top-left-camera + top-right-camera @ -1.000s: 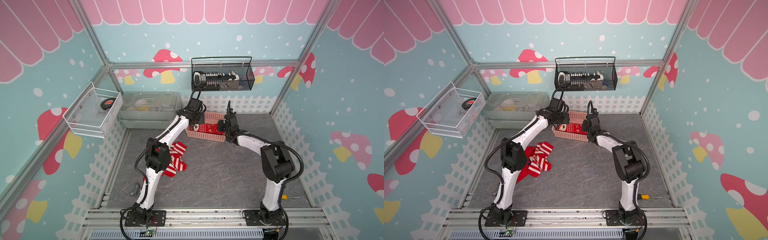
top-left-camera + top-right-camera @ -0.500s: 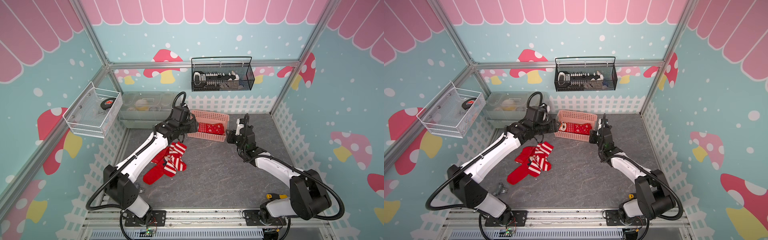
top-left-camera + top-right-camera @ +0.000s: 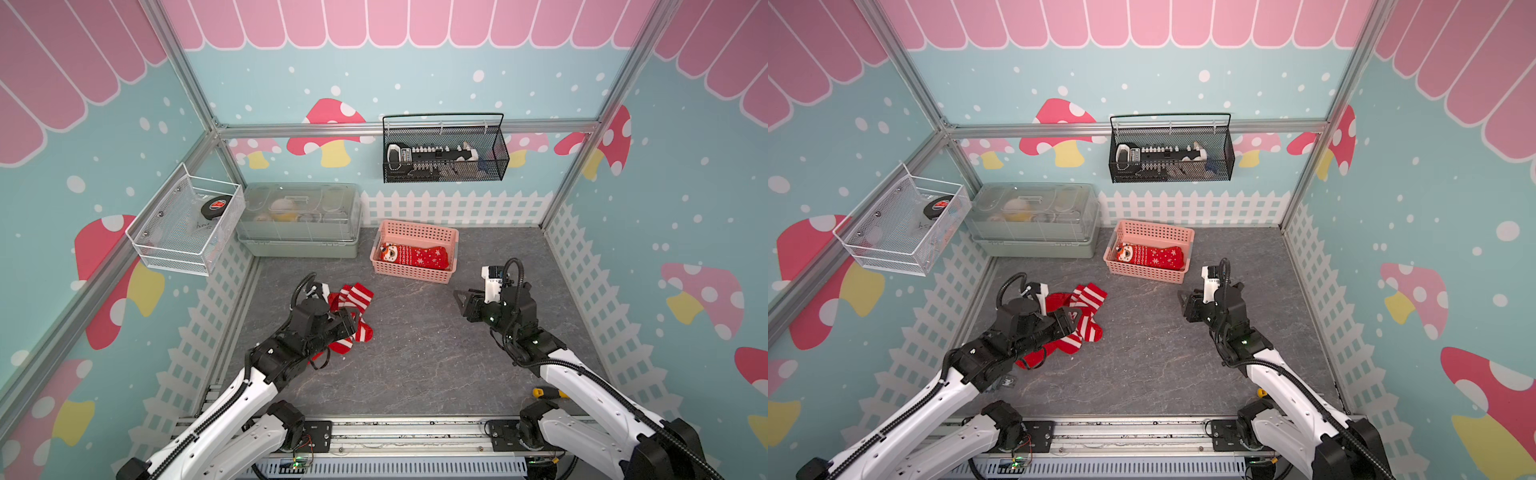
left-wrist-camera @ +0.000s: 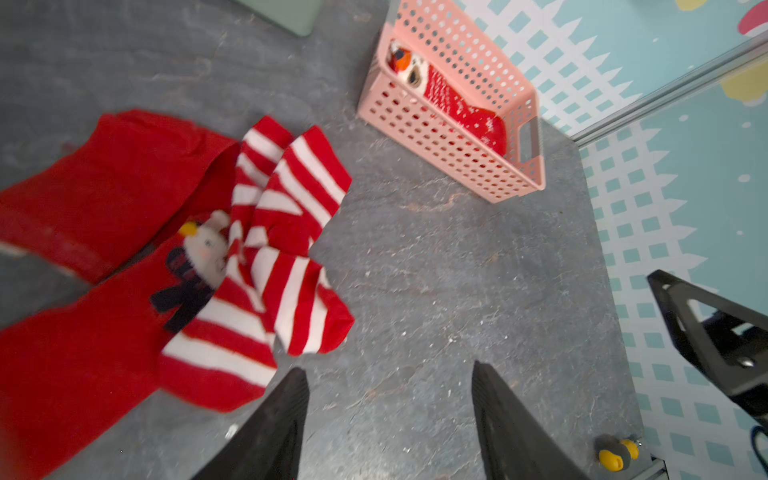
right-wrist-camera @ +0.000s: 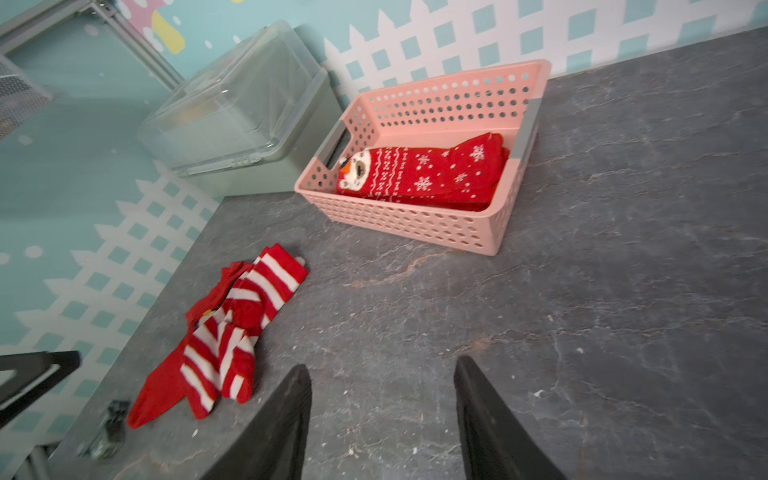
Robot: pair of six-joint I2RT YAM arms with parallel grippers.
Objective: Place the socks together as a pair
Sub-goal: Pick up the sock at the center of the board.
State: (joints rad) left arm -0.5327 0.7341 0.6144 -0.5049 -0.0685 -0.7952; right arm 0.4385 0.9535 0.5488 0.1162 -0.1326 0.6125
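A pair of red snowflake socks (image 3: pixel 413 255) (image 5: pixel 419 174) lies stacked in the pink basket (image 3: pixel 415 229) at the back. Several more socks (image 3: pixel 353 305) (image 4: pixel 270 249), plain red ones and red-and-white striped ones, lie in a loose pile on the grey floor at the left. My left gripper (image 3: pixel 348 323) (image 4: pixel 390 368) hovers over the pile's right edge, open and empty. My right gripper (image 3: pixel 462 300) (image 5: pixel 383 363) hangs over bare floor to the right, in front of the basket, open with nothing between its fingers.
A green box with a clear lid (image 3: pixel 299 220) stands left of the basket. A white wire shelf (image 3: pixel 183 224) and a black mesh basket (image 3: pixel 444 153) hang on the walls. A yellow-handled screwdriver (image 3: pixel 540 391) lies near the front rail.
Both arms have drawn back from the pink basket toward the front. The left gripper now sits above the sock pile and the right one above bare floor. The snowflake socks stay in the basket.
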